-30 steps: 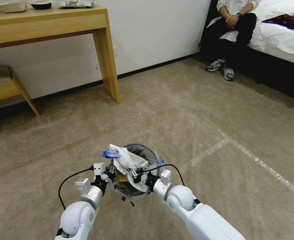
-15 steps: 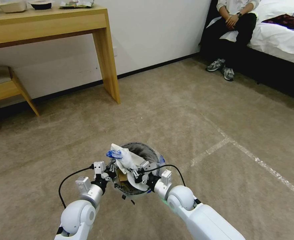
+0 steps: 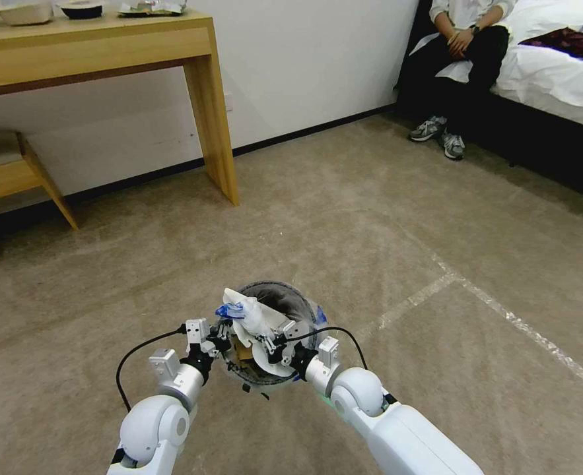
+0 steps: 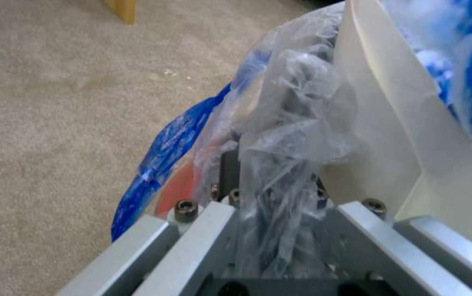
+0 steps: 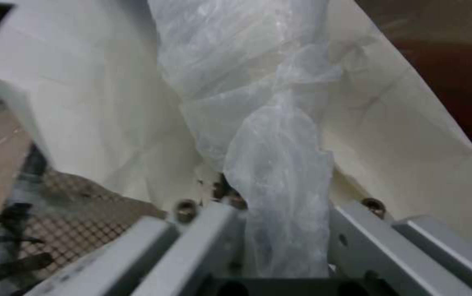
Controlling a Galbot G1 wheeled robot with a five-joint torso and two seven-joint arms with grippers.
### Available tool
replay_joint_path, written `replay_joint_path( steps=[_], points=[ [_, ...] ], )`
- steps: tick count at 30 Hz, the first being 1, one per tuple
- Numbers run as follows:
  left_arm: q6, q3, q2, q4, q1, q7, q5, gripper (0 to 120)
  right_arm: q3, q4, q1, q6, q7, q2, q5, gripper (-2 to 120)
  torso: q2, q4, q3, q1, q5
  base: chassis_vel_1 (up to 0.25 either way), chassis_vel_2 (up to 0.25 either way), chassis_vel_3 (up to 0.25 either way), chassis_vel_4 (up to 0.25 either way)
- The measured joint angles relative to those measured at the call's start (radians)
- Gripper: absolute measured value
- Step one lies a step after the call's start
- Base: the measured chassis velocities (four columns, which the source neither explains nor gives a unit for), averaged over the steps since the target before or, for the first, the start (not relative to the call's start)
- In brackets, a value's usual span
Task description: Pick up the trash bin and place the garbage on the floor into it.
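Observation:
The trash bin [image 3: 294, 305], round with a dark mesh wall [image 5: 77, 222], is between both arms low over the floor [image 3: 383, 224]. My left gripper [image 3: 218, 344] is shut on its rim, pinching the crinkly clear liner [image 4: 285, 164] with blue marks [image 4: 170, 144]. My right gripper [image 3: 276, 344] is starting to open on garbage over the bin's mouth: a flat white piece [image 5: 93, 123] wrapped in clear plastic [image 5: 280, 164]. That bundle [image 3: 248, 315] sticks up out of the bin towards the left. Brown paper [image 3: 241, 351] shows inside.
A wooden desk [image 3: 106, 46] stands at the back left, its leg [image 3: 215, 112] on the carpet, with a low bench [image 3: 7, 171] beside it. A bed [image 3: 555, 72] with a seated person [image 3: 466, 46] is at the back right. White tape lines [image 3: 502, 310] cross the carpet on the right.
The white and blue-marked bundle has shifted a little right and down towards the bin's mouth. Both arms and the bin have barely moved.

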Motion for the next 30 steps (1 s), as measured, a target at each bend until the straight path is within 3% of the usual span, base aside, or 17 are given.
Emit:
replay_joint_path(
  steps=[7,8,10,15,19,21,26,30],
  points=[
    [0.000,0.001,-0.001,0.009,-0.001,0.000,0.002,1,0.002,0.019,-0.003,0.009,-0.009,-0.004,0.003,30,0.000,0.0000,0.000,0.000,0.0000,0.000,0.000,0.000,0.000],
    [0.000,0.001,-0.001,0.011,-0.002,0.000,0.002,1,0.004,0.025,-0.003,0.005,-0.012,-0.006,0.006,39,0.000,0.0000,0.000,0.000,0.0000,0.000,0.000,0.000,0.000],
    [0.000,0.001,-0.001,0.013,-0.003,0.000,0.003,1,0.008,0.029,-0.003,0.002,-0.015,-0.007,0.007,42,0.000,0.0000,0.000,0.000,0.0000,0.000,0.000,0.000,0.000],
    [-0.001,0.001,-0.002,0.017,-0.002,0.000,0.006,1,0.016,0.054,-0.006,-0.006,-0.016,-0.023,0.011,67,0.000,0.0000,0.000,0.000,0.0000,0.000,0.000,0.000,0.000],
    [-0.001,0.001,-0.004,0.018,-0.002,0.000,0.007,1,0.018,0.062,-0.009,-0.007,-0.016,-0.027,0.011,76,0.000,0.0000,0.000,0.000,0.0001,0.000,0.000,0.000,0.000],
    [-0.001,0.001,-0.005,0.019,-0.002,0.000,0.008,1,0.020,0.074,-0.014,-0.007,-0.017,-0.034,0.012,88,0.000,0.0000,0.000,0.000,0.0000,0.000,0.000,0.000,0.000],
    [-0.002,-0.001,-0.004,0.021,-0.003,0.000,0.008,1,0.024,0.087,-0.016,-0.008,-0.018,-0.038,0.013,99,0.000,0.0000,0.000,0.000,0.0000,0.000,0.000,0.000,0.000],
    [-0.002,-0.002,-0.006,0.022,-0.003,0.000,0.008,1,0.025,0.090,-0.017,-0.008,-0.018,-0.039,0.013,100,0.000,0.0000,0.000,0.000,0.0000,0.000,0.000,0.000,0.000]
  ],
)
